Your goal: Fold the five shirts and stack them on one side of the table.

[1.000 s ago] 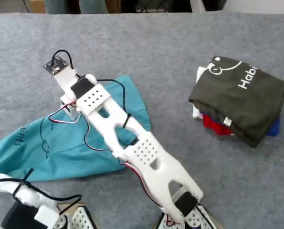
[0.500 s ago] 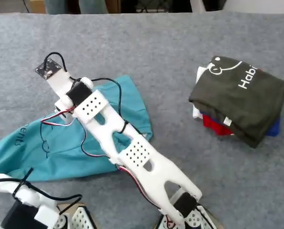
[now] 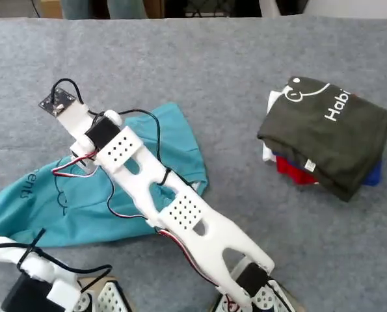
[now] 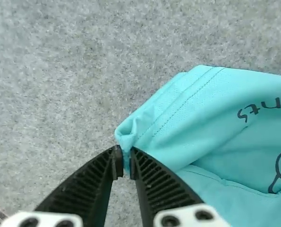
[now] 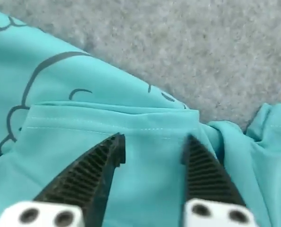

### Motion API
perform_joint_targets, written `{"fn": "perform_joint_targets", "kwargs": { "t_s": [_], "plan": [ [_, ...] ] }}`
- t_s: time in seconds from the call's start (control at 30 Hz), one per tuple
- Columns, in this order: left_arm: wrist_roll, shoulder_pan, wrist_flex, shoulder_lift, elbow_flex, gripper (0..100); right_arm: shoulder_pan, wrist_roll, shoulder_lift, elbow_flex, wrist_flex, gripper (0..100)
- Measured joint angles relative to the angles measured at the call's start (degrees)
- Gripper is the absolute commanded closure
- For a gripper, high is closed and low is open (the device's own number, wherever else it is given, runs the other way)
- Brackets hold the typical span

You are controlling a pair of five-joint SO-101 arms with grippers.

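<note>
A teal shirt (image 3: 50, 203) lies crumpled at the table's left side. In the left wrist view my left gripper (image 4: 124, 158) is shut on a bunched corner of the teal shirt (image 4: 216, 113), just above the grey cloth. My right arm (image 3: 147, 182) stretches from the near edge across the shirt toward the far left. Its gripper (image 5: 154, 142) stands open just above a folded hem of the teal shirt (image 5: 83, 104), holding nothing. At the right sits a stack of folded shirts (image 3: 326, 133), a dark olive one on top of white, red and blue ones.
A grey cloth (image 3: 213, 78) covers the whole table. My left arm's white base and cables (image 3: 30, 279) sit at the near left corner. Bare cloth lies between the teal shirt and the stack, and along the far side.
My right arm has swung left over the teal shirt, its wrist now farther toward the left edge. The shirt and the stack have stayed put.
</note>
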Motion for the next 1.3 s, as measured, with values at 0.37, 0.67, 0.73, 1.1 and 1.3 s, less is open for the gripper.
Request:
{"fn": "perform_joint_targets", "kwargs": {
  "t_s": [0.37,0.67,0.73,1.1,1.3],
  "plan": [
    [0.0,-1.5,0.0,0.0,0.0,97,4.2,2.9,1.6,0.0,-2.2,93.0],
    [0.0,-1.6,0.0,0.0,0.0,97,4.4,6.2,0.7,0.0,-3.0,85.3],
    [0.0,-1.6,0.0,0.0,0.0,97,4.7,6.2,0.7,0.0,-4.0,81.0],
    [0.0,-1.6,0.0,0.0,0.0,97,4.8,6.2,2.3,0.0,-6.9,79.9],
    [0.0,-1.6,0.0,0.0,0.0,97,4.8,6.2,4.9,0.1,-7.0,79.6]
  ]
}}
